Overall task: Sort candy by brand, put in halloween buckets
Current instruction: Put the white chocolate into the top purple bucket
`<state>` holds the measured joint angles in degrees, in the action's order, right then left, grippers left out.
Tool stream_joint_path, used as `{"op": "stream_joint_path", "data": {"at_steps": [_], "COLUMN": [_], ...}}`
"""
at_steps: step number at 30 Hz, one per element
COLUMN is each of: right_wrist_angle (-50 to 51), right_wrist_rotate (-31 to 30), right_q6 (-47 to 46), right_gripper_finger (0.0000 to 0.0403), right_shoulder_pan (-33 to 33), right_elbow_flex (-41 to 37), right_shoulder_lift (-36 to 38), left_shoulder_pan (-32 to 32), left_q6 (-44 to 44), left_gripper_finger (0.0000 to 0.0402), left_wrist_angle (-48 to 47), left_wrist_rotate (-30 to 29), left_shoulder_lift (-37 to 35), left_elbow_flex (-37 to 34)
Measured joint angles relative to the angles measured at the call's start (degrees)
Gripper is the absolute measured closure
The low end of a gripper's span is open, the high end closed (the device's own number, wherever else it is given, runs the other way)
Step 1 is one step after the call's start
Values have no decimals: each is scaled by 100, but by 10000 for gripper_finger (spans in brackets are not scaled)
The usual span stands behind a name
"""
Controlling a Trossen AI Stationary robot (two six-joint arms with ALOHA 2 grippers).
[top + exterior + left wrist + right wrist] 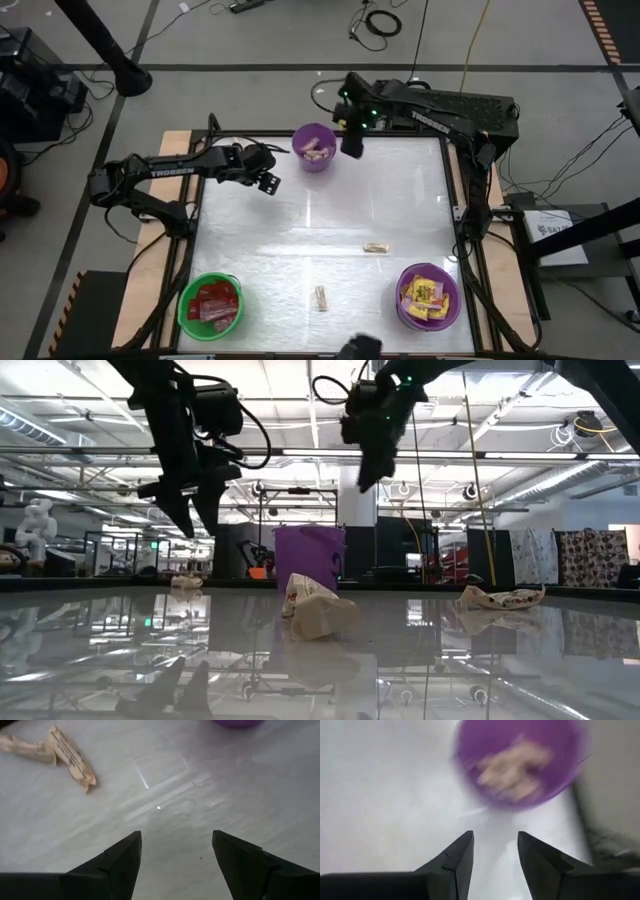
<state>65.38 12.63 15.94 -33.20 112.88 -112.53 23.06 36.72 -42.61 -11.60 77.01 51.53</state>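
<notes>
Nearest the low camera sits a tan twisted-wrapper piece [318,610] on the glossy white surface [300,235], with a second tan piece [500,597] a bit further back and off to the side. From above that's one tan piece [321,297] between the green bucket [210,303] and the front purple bucket [429,296], and the other one [375,247] closer to the middle of the surface. Green bucket has the red packets, front purple has the yellow ones, and the back purple bucket [315,147] holds the tan stuff, so honestly the sort looks almost done, just four strays left

Right tool [351,140] hangs just beside the back purple bucket, fingers spread, nothing between them. Left tool [266,182] hovers over the back-left part of the surface, also spread and empty, and its wrist cam sees two tan pieces [55,752] lying ahead

What could go wrong, imo:
- those twisted wrappers lie flat and look slippery, so a tool closing on one end may just pinch a wrapper tail and drop it on the way
- the surface is shiny, so a slightly off descent could shove a piece along instead of grabbing it
- both arms are near the back bucket, so if both go for a drop there they might bump, or clip the rim and tip it
- a tan piece landing in the nearer front purple bucket would mix brands
</notes>
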Motion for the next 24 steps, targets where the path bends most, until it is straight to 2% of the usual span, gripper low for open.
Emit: {"op": "stream_joint_path", "data": {"at_steps": [5,8,12,17,24], "right_wrist_angle": [1496,1872,1892,1293,-859], "right_wrist_rotate": [925,985,981,980,848], "right_q6": [-567,-733,-1144,-1962,-3620], "right_gripper_finger": [257,257,257,257,257], "right_shoulder_pan": [315,674,1207,1948,2964], "right_elbow_flex": [-11,-175,-726,-1919,-4006], "right_shoulder_lift": [26,56,217,791,1842], "left_shoulder_pan": [44,51,49,16,-69], "left_q6": [-755,-1176,-1525,-1940,-2453], "left_gripper_finger": [150,150,150,150,150], "left_wrist_angle": [7,7,7,9,336], "left_wrist_rotate": [-108,-135,-128,63,100], "left_shoulder_lift": [0,0,0,0,0], "left_elbow_flex": [0,0,0,0,-4]}}
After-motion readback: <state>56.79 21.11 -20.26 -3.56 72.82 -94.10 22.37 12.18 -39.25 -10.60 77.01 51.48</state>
